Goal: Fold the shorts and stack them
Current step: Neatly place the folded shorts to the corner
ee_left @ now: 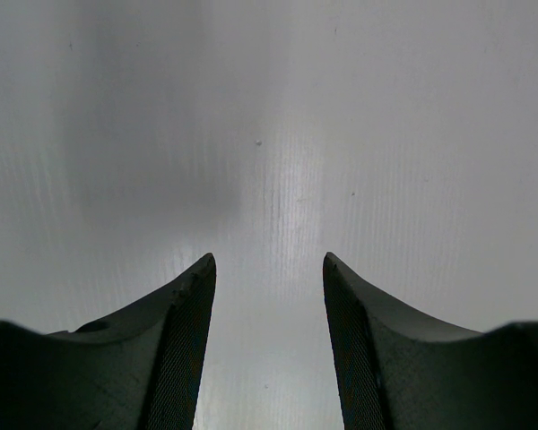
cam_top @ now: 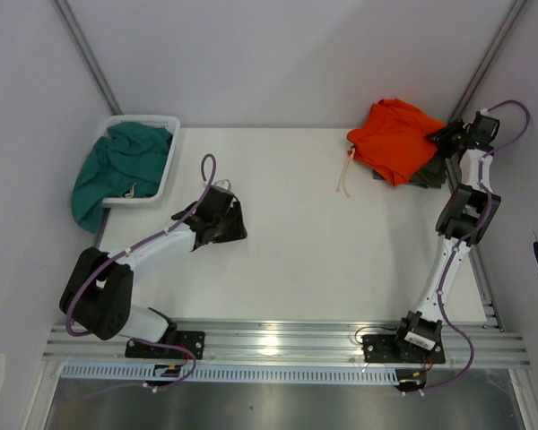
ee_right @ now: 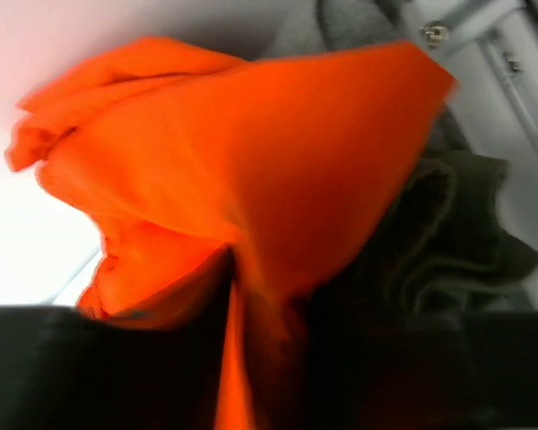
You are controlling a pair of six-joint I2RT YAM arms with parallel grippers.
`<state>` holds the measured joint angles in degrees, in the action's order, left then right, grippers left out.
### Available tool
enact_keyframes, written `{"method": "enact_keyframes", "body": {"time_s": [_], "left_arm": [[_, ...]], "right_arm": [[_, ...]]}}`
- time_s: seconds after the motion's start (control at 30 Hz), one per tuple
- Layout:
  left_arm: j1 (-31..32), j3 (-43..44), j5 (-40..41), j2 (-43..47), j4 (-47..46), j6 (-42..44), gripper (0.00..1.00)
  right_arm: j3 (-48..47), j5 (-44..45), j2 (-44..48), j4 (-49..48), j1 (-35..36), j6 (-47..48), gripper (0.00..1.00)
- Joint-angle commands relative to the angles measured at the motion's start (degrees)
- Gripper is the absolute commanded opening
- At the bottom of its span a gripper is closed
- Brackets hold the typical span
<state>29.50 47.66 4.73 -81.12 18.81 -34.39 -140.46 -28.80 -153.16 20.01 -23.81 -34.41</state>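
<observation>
The orange shorts point(cam_top: 394, 139) lie bunched at the table's far right, on top of an olive-green garment point(cam_top: 430, 170). Their white drawstring point(cam_top: 345, 179) trails onto the table. My right gripper point(cam_top: 441, 134) is at the pile's right edge. In the right wrist view orange fabric point(ee_right: 251, 152) rises in a fold between my right gripper's point(ee_right: 269, 296) dark, blurred jaws, with the olive garment point(ee_right: 448, 242) beside it. Whether the jaws still pinch the fabric does not show. My left gripper point(cam_top: 238, 219) hovers open over bare table left of centre, nothing between its fingers point(ee_left: 184, 340).
A white basket point(cam_top: 166, 170) at the far left holds a teal garment point(cam_top: 117, 166) that spills over its left side. Grey walls close in on the table's left, right and back. An aluminium rail point(cam_top: 278, 340) runs along the near edge.
</observation>
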Motion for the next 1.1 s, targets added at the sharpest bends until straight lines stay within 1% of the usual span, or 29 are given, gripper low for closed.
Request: {"method": "enact_keyframes", "body": {"time_s": [0.0,0.03,0.1,0.13,0.2,0.27,0.33,0.47,0.53,0.67,0.73,0.8,0.9,0.93,1.07], "left_arm": [[0.4,2.9,-0.3,0.0,-0.5,1.4,0.55],[0.4,3.1,-0.4,0.1,-0.6,1.3,0.55],[0.5,2.7,-0.5,0.0,-0.7,1.3,0.55],[0.6,2.6,-0.5,0.2,-0.7,1.3,0.55],[0.6,2.1,-0.4,0.5,-0.9,1.2,0.55],[0.6,1.9,-0.3,0.8,-0.8,1.3,0.55],[0.6,1.6,-0.3,1.2,-1.1,1.1,0.55],[0.7,1.4,-0.6,1.7,-1.1,1.1,0.55],[0.8,1.1,-0.7,1.9,-1.3,1.0,0.55],[0.9,0.6,-0.9,2.3,-1.5,0.9,0.55],[1.1,0.4,-1.0,2.5,-1.6,0.8,0.55],[1.2,0.2,-1.0,2.5,-1.8,0.8,0.55],[1.3,0.2,-1.3,2.6,-2.0,0.6,0.55],[1.3,-0.1,-1.3,2.7,-2.1,0.6,0.55],[1.5,-0.3,-1.5,2.7,-2.5,0.6,0.55]], "right_arm": [[0.3,6.0,3.3,4.4,-1.2,2.8,0.49],[0.6,5.4,3.7,4.2,-1.1,2.8,0.56],[1.9,4.2,5.4,3.6,-1.2,2.2,0.62],[3.5,3.1,6.1,1.8,-1.4,1.5,0.66],[4.8,-1.2,8.3,-0.5,-2.3,-1.3,0.68],[4.8,-4.3,9.8,-0.7,-2.6,-2.2,0.68],[4.8,-4.6,11.1,1.2,-2.7,-1.7,0.69],[6.6,-0.2,15.3,5.9,-3.0,0.2,0.75],[9.8,2.1,18.0,7.6,-3.4,0.7,0.76],[20.0,5.4,24.0,5.4,-3.7,1.2,0.76],[26.9,5.6,27.6,2.6,-3.7,1.0,0.76],[30.0,5.4,29.5,2.2,-3.4,0.7,0.76],[38.2,4.5,34.1,-0.4,-2.5,0.6,0.75],[42.9,4.5,36.7,-3.1,-2.0,0.6,0.74],[49.7,3.5,39.6,-8.0,-0.4,-0.3,0.74]]}}
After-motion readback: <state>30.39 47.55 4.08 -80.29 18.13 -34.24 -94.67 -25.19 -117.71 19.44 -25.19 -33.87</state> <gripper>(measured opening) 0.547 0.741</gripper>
